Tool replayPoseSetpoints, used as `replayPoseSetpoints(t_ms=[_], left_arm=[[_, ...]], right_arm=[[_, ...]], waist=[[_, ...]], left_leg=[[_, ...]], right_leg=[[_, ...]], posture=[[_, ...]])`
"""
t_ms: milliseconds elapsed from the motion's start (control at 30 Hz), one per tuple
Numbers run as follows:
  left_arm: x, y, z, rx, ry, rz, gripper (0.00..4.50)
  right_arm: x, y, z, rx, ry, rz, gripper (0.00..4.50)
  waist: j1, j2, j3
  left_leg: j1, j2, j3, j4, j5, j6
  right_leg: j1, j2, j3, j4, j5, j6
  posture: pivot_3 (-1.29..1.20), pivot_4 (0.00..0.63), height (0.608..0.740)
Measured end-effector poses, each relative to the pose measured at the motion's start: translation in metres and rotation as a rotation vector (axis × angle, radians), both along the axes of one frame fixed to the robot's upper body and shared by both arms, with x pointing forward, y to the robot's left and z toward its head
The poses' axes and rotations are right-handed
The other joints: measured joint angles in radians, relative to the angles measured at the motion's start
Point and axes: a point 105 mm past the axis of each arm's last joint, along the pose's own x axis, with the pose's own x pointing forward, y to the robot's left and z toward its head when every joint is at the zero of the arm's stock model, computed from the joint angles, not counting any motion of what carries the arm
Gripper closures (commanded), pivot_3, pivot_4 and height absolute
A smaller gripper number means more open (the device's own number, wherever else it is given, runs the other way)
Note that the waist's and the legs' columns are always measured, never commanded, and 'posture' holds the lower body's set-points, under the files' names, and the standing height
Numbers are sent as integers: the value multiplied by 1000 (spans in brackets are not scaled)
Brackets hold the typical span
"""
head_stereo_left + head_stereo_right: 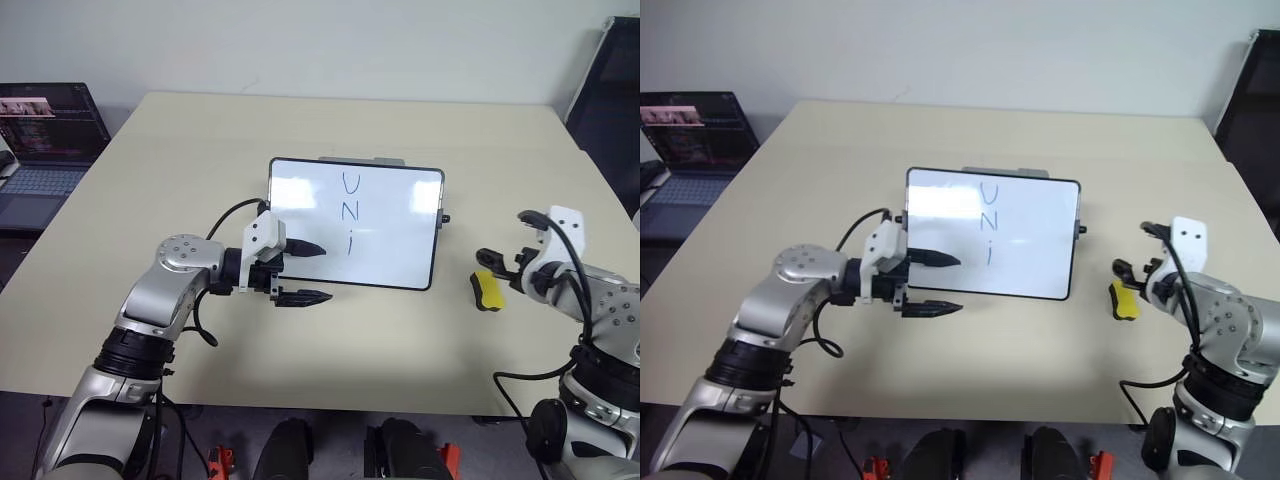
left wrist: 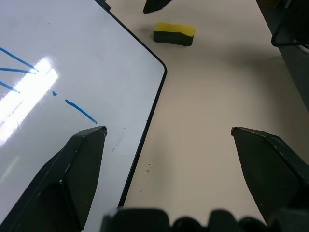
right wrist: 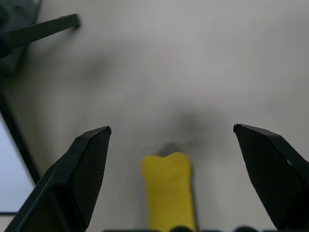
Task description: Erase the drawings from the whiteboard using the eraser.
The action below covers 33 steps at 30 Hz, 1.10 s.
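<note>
The glossy whiteboard (image 1: 355, 222), thin black rounded frame, lies mid-table (image 1: 300, 340) with the blue drawings (image 1: 349, 207) on it; the small yellow, black-bottomed eraser (image 1: 487, 290) lies on the matte beige top toward the right edge. The left gripper (image 1: 305, 272) gapes wide across the board's near-left corner. In the right wrist view the right gripper (image 3: 171, 133), fingers spread, frames the eraser's rounded yellow top.

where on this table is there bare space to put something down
Free: the wide table strip behind the whiteboard, and the front edge between the arms. Crowded: the board's near edge by its left corner, straddled by the left gripper, and around the eraser under the right gripper.
</note>
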Motion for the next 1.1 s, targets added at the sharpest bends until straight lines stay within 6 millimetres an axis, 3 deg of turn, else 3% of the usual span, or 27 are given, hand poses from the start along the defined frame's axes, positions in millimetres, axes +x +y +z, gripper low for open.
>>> replayPoseSetpoints(t_ms=[400,767,1100], left_arm=[[-1,1,-3,1,7,21,1],[-1,3,-1,-6,12,55,1],[-3,3,1,-1,1,49,1]], right_arm=[[-21,5,-18,-58,98,120,26],[-18,10,-33,-7,160,62,26],[-12,0,-27,-25,165,28,26]], waist=[[-3,0,0],[-2,0,0],[-1,0,0]], left_leg=[[0,1,-1,1,0,0],[0,0,-1,2,0,0],[0,0,-1,2,0,1]], right_leg=[[1,1,-1,1,0,0],[1,1,-1,1,0,0],[1,1,-1,1,0,0]], posture=[[0,150,740],[0,150,740],[0,150,740]])
